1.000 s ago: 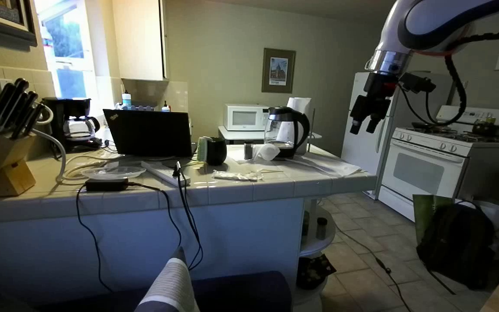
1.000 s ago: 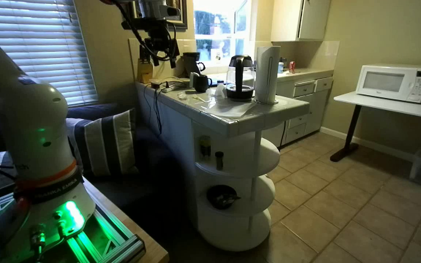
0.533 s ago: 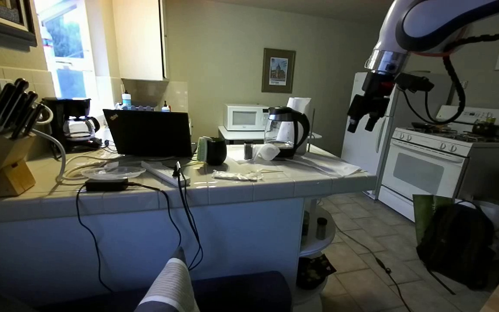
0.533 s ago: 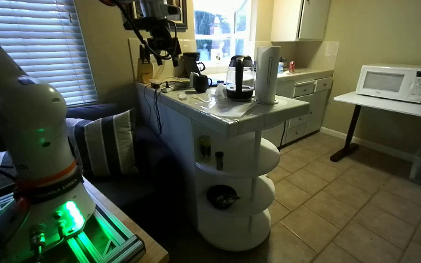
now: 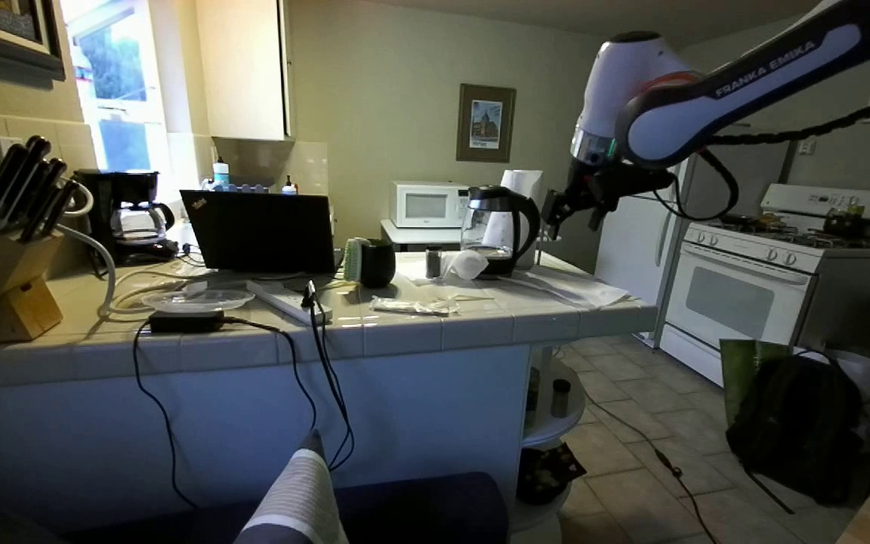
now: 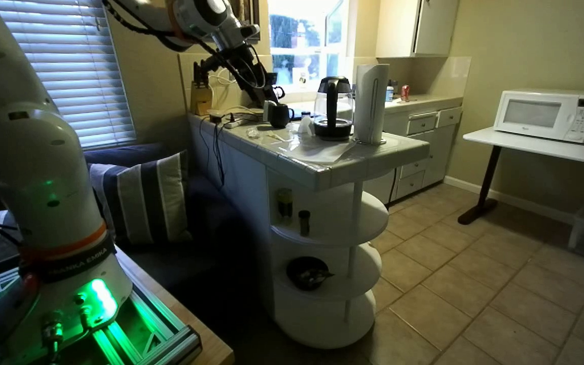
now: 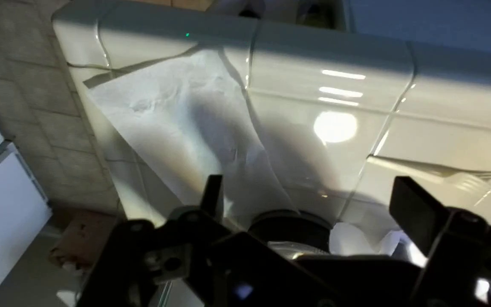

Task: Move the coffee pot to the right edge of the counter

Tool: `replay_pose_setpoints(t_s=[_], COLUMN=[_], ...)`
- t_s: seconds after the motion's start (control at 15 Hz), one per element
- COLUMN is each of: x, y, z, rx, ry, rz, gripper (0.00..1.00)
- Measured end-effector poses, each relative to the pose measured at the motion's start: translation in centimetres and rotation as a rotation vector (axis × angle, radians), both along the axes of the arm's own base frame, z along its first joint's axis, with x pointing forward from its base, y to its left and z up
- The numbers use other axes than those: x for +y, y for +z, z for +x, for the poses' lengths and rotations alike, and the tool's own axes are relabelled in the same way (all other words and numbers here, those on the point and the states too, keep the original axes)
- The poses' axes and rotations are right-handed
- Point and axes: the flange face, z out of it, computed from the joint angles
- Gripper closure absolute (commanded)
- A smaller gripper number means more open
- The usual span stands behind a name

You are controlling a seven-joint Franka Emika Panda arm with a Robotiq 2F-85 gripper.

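In an exterior view the laptop is way left of the fingers, the mug is nearer, then the pot, standing upright on the table, also to their left, pretty close but clear of them. Stove is well off right. Wrist view's got the fingers spread wide.

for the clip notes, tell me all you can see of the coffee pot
The coffee pot has a rounded clear body, apparently glass, with black lid, base and curved handle. It stands upright on the counter beside a paper roll; whether they touch is unclear. The open pincer is apart from it.
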Motion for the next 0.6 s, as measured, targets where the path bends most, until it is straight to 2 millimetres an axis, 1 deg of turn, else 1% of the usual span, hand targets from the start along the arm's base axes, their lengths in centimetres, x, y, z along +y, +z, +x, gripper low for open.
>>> replay_pose_setpoints(t_s=[0.13,0.27,0.4,0.47,0.6], x=[-0.3,-1.2,-1.4,-1.1,0.4], y=[-0.9,-1.0,-1.1,-1.5,-2.7], z=[2.6,5.1,7.4,8.5,10.3], rx=[-0.057,-0.126,-0.191,-0.222,-0.264], ry=[-0.069,-0.136,-0.203,-0.234,-0.284], rz=[-0.063,-0.117,-0.173,-0.201,-0.246], gripper=[0.0,0.0,0.0,0.0,0.0])
